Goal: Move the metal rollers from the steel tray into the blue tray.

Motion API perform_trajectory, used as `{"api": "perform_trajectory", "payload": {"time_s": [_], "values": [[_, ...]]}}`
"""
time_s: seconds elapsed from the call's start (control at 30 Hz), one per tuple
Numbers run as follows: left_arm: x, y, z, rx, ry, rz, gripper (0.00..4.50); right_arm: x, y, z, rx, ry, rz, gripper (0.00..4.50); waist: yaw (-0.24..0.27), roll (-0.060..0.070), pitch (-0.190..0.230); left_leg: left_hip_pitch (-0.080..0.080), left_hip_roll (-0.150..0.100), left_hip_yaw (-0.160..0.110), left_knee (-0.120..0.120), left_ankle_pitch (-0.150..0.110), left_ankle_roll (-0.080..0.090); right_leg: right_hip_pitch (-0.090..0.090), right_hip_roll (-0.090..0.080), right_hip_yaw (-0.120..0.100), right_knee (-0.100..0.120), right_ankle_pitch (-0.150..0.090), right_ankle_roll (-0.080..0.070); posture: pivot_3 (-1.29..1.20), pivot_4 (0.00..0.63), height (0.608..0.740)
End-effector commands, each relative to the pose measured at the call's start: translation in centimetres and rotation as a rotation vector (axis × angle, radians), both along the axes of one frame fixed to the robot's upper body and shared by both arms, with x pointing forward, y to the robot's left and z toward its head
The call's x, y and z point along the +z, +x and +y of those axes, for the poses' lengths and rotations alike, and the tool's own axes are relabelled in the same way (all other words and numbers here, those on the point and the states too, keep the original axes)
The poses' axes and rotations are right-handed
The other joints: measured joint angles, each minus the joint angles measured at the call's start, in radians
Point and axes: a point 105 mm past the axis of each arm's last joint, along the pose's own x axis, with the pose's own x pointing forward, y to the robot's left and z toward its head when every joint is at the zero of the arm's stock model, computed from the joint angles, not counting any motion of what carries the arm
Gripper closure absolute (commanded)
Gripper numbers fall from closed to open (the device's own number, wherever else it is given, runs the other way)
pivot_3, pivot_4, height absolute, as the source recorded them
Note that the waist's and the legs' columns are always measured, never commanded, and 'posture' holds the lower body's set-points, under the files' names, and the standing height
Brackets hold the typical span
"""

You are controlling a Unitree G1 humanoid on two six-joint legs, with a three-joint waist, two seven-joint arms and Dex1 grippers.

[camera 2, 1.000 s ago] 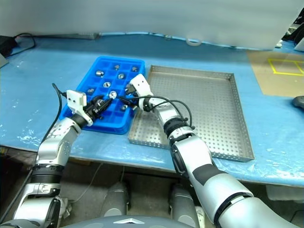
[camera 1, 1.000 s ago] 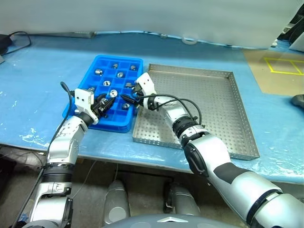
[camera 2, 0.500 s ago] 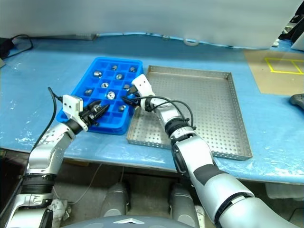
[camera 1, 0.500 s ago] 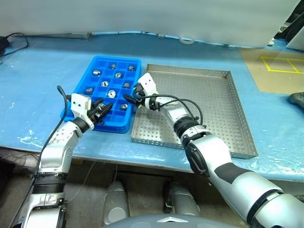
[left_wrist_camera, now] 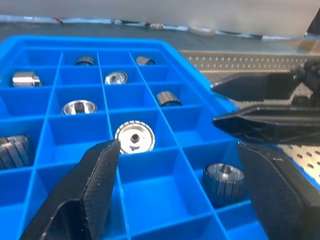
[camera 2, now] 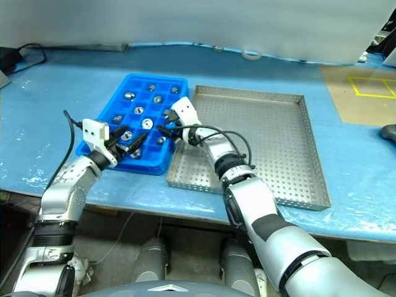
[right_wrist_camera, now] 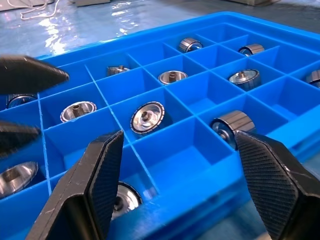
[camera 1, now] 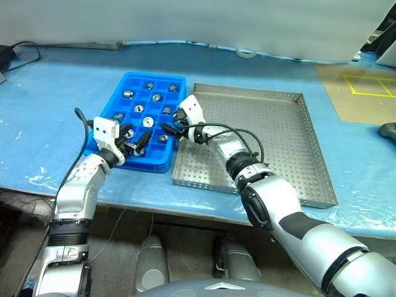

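Inspection, both hands over the blue tray (camera 1: 133,105), which sits on the blue-covered worktop (camera 1: 49,111) just left of the steel tray (camera 1: 272,142), the two rims touching or nearly so.

L hand (camera 1: 134,140): fingers spread wide, nothing between them, hovering over the near rows of the blue tray. Wrist view confirms the wide gap between the two black fingers (left_wrist_camera: 90,195), with an empty compartment below.

R hand (camera 1: 171,127): fingers likewise spread, empty, reaching in over the tray's right edge from the steel tray side and pointing toward my L hand. The two hands are near each other, not touching.

Metal rollers (right_wrist_camera: 147,117): all those visible lie in the blue tray, approx. one per compartment, some on end with centre hole up, some tipped on their side. One roller (left_wrist_camera: 135,137) sits in the cell just ahead of my L fingers; another (left_wrist_camera: 223,176) lies nearer the R hand.

Steel tray: perforated floor is bare where visible; part hidden under my R arm.
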Motion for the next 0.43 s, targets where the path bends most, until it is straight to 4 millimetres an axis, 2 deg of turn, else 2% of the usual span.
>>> {"api": "perform_trajectory", "payload": {"time_s": [0.03, 0.1, 0.17, 0.23, 0.37, 0.43], "values": [[2.9, -0.8, 0.4, -0.014, -0.009, -0.108, 0.42, 1.7, -0.5, -0.6, 0.097, 0.095, -0.016, 0.77, 0.0, 0.0, 0.0, 0.0, 0.0, 0.0, 0.0, 0.0, 0.0, 0.0, 0.0, 0.0, 0.0, 0.0, 0.0, -0.02, 0.15, 0.74], [3.4, -1.2, 0.2, -0.033, -0.015, -0.13, 0.42, 1.9, -1.0, -1.6, 0.166, 0.136, 0.014, 0.77, 0.0, 0.0, 0.0, 0.0, 0.0, 0.0, 0.0, 0.0, 0.001, 0.0, 0.0, 0.0, -0.001, 0.0, 0.0, -0.02, 0.15, 0.74], [3.5, -1.4, -0.4, -0.061, -0.002, -0.139, 0.06, 1.8, -0.9, -3.3, 0.162, 0.132, 0.024, 0.43, 0.001, 0.0, 0.0, 0.0, 0.0, 0.0, 0.0, 0.0, 0.001, 0.0, 0.0, 0.0, -0.001, 0.0, 0.0, -0.02, 0.15, 0.74], [3.3, -1.5, -1.2, -0.095, 0.013, -0.136, 0.0, 1.5, -0.5, -5.0, 0.131, 0.111, 0.027, 0.01, 0.003, 0.0, 0.0, 0.0, 0.0, 0.0, 0.0, 0.0, 0.001, 0.0, 0.0, 0.0, 0.0, 0.0, 0.0, -0.04, 0.15, 0.74], [2.7, -1.0, -2.2, -0.121, 0.019, -0.126, 0.0, 1.5, -0.2, -8.9, 0.09, 0.129, 0.052, 0.01, 0.002, 0.0, 0.0, 0.0, 0.0, 0.0, 0.003, -0.001, 0.001, 0.001, 0.0, 0.0, 0.0, 0.0, 0.0, -0.06, 0.15, 0.74], [2.5, -0.8, -2.7, -0.144, 0.035, -0.123, 0.0, 1.7, -0.5, -10.1, 0.098, 0.149, 0.064, 0.01, 0.001, 0.0, 0.0, 0.0, 0.0, 0.0, 0.003, -0.001, 0.001, 0.001, 0.0, 0.0, 0.0, 0.0, 0.0, -0.07, 0.15, 0.74]]}}
